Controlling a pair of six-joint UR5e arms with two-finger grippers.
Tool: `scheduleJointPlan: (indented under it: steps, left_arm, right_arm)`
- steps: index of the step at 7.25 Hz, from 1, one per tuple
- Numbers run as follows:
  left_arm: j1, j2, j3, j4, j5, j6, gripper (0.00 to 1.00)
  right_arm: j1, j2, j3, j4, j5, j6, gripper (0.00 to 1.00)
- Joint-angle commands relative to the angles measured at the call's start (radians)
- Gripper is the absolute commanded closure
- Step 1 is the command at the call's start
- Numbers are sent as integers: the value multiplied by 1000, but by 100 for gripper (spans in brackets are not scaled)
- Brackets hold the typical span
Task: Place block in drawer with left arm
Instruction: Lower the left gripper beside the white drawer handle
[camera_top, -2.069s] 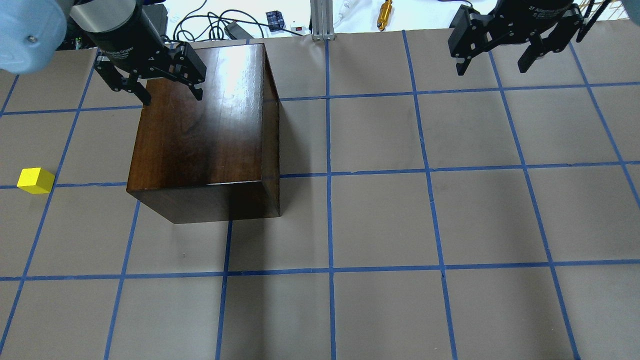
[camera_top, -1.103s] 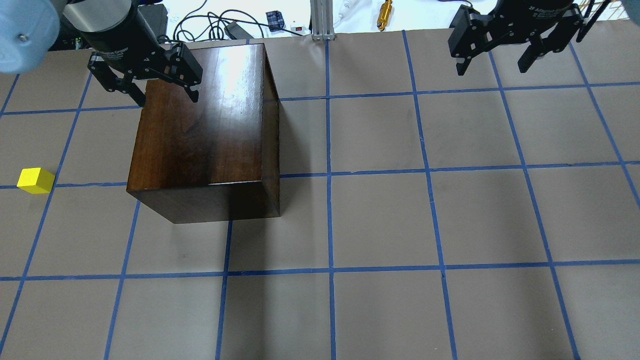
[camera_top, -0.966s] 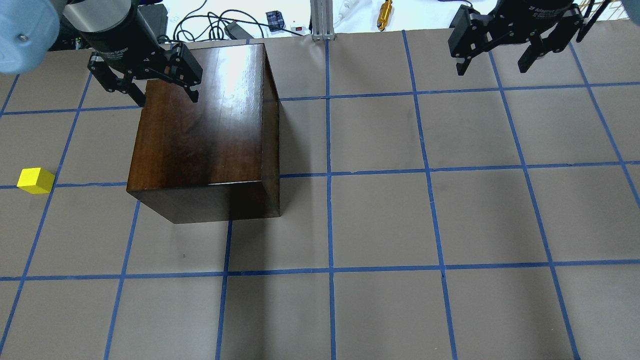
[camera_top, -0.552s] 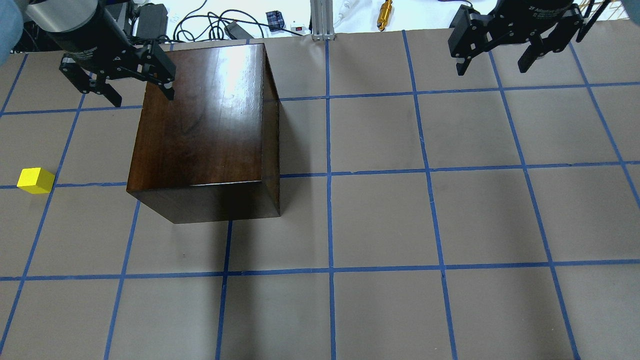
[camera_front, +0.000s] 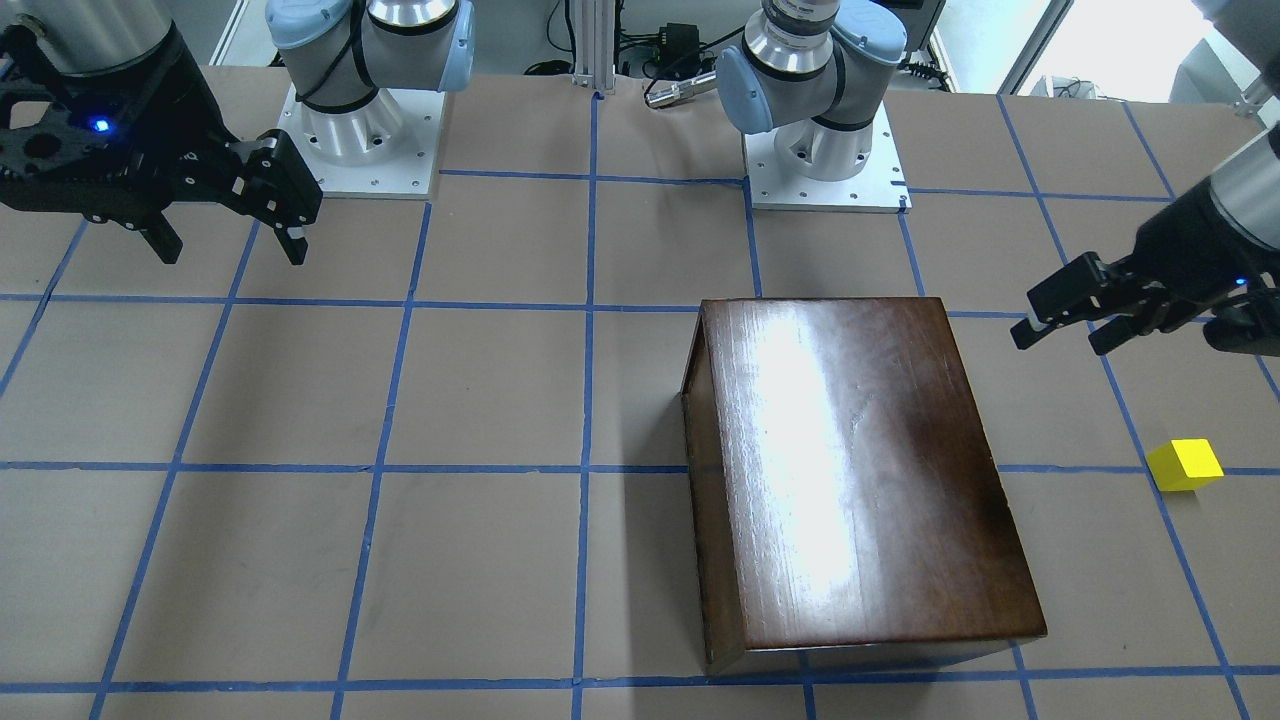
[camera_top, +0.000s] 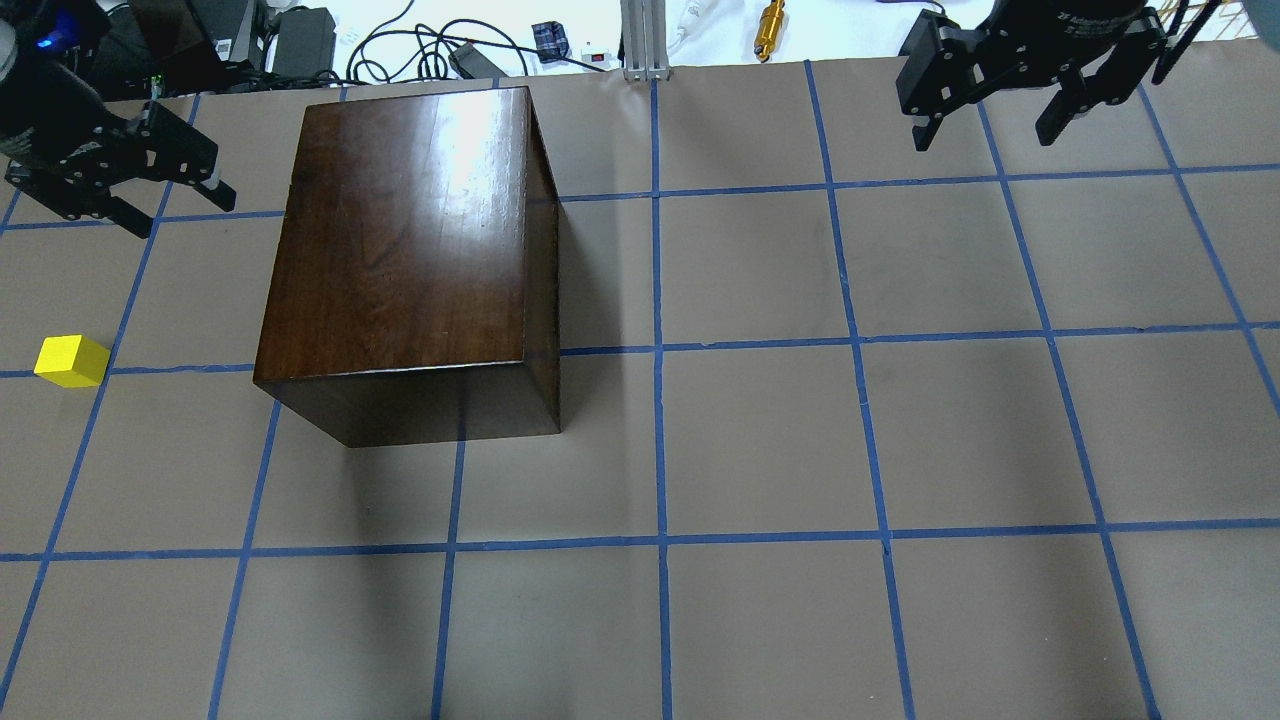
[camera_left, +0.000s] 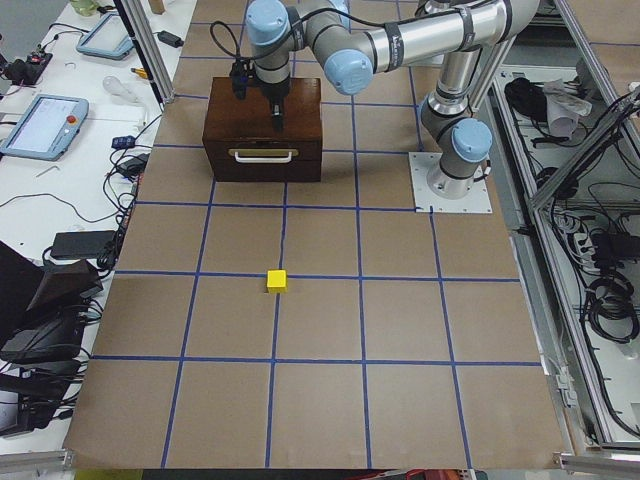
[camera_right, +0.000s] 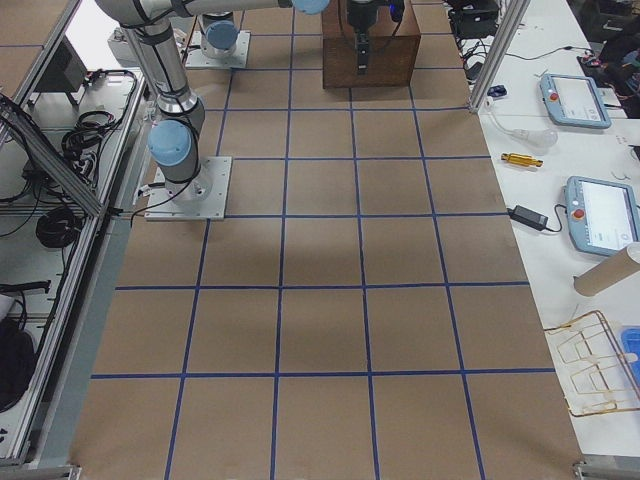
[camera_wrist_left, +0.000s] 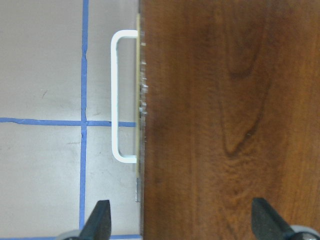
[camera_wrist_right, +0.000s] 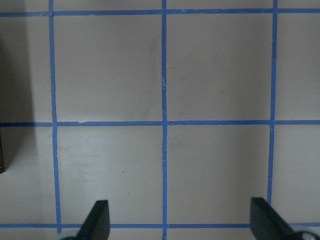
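Observation:
The yellow block (camera_top: 70, 361) lies on the brown mat, well left of the dark-brown box (camera_top: 400, 250); it also shows in the front view (camera_front: 1185, 465) and the left side view (camera_left: 277, 281). The drawer is shut. Its white handle (camera_wrist_left: 117, 95) shows on the box's left face, also in the side view (camera_left: 263, 155). My left gripper (camera_top: 180, 210) is open and empty. It hangs above the box's far left edge, straddling that edge in the wrist view (camera_wrist_left: 181, 225). My right gripper (camera_top: 985, 135) is open and empty, high at the far right.
Cables, a gold tool (camera_top: 770, 30) and an aluminium post (camera_top: 640, 40) lie beyond the mat's far edge. The two arm bases (camera_front: 360, 130) (camera_front: 825, 150) stand on the robot's side. Blue tape lines grid the mat.
My left gripper has moved left, from over the box's far left corner to past its left edge, still open. The block, the box and the right arm have not moved.

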Motion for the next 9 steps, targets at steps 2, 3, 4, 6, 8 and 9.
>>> scheduleJointPlan:
  steps: [2,3,4,6,8,9]
  left_arm:
    - [59,-132,-6,29,-104,184,0]
    - [61,-180,-2,52,-104,263,0]
    - [68,-207,2,67,-100,266,0]
    - [70,-234,8,67,-91,228,0]
    - [52,-246,5,80,-30,196,0]
    - [39,-249,1,112,-28,185,0]
  right_arm:
    - [-1,-1,0,0,0,0,0]
    - [0,0,0,0,0,0,0]
    - [0,0,0,0,0,0,0]
    - [0,0,0,0,0,0,0]
    - [-1,0,0,0,0,0,0]
    - [0,0,0,0,0,0,0]
